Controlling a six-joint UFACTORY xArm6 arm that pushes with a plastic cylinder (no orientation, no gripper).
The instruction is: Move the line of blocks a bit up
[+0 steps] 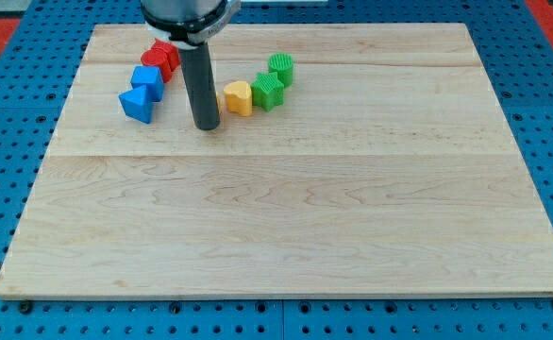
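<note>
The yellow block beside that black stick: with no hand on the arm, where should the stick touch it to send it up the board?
No grip is possible; I can only push. To send the yellow block upward, my tip should probably meet its bottom face from the view's bottom, near the middle so it doesn't spin. My tip sits just to its left now. The green block touches its right side and may move along.

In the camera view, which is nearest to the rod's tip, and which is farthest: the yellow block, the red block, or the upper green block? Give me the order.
From my tip:
1. Yellow block, just to the view's right.
2. Red block, toward the view's upper left.
3. Upper green block, farthest, toward the view's upper right.
</note>
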